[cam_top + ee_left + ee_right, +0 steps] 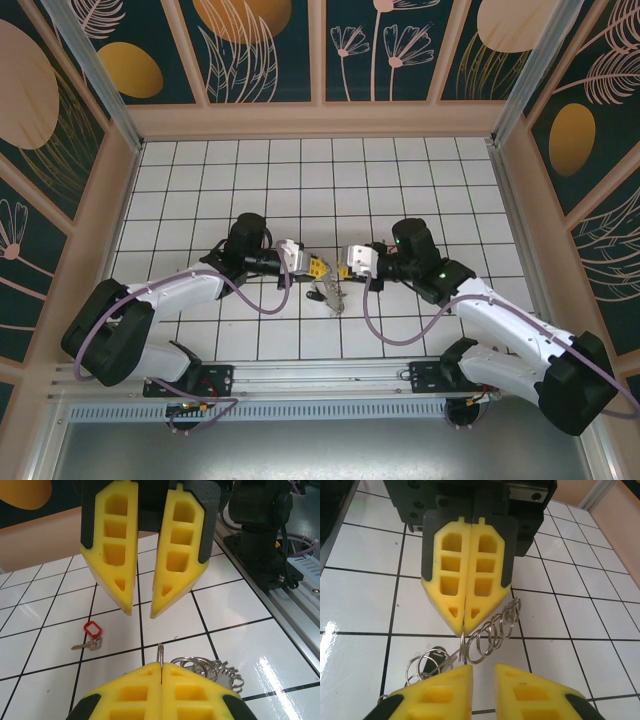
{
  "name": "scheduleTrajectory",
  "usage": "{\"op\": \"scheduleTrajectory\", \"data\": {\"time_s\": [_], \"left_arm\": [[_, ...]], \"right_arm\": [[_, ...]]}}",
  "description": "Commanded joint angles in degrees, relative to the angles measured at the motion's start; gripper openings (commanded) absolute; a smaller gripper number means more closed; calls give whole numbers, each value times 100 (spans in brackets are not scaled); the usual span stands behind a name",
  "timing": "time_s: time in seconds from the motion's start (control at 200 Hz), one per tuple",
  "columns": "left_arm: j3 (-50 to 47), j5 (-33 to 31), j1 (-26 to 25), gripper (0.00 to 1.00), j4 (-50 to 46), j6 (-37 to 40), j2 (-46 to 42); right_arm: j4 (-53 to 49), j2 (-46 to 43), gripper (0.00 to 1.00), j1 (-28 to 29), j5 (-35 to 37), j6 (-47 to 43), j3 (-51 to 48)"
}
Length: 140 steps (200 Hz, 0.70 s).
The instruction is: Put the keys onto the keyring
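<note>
My left gripper is shut on a thin silvery ring of the keyring, which stands edge-on between its yellow fingers. A chain of linked rings trails from it down to the tiles. A black-headed key lies among the rings. A silvery key with a red tag lies loose on the tiles to the right. My right gripper faces the left one closely, open, with nothing between its fingers. From above, the left gripper and right gripper nearly meet over the ring bundle.
The white tiled floor is walled by patterned panels. The right arm's base and the metal rail run along the near edge.
</note>
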Motion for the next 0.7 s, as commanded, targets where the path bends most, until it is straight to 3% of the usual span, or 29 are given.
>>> {"op": "scheduleTrajectory", "data": {"time_s": [0.0,0.095,0.23,0.696], "left_arm": [[157,277,-18,0,108,89,-32],[159,278,-21,0,103,88,-35],[159,290,-20,0,98,87,-41],[188,338,-17,0,167,39,-26]], "right_arm": [[-59,47,21,26,-260,43,-68],[-61,149,30,39,-253,38,-46],[194,188,32,80,-143,43,-141],[466,548,24,193,-360,36,-159]]}}
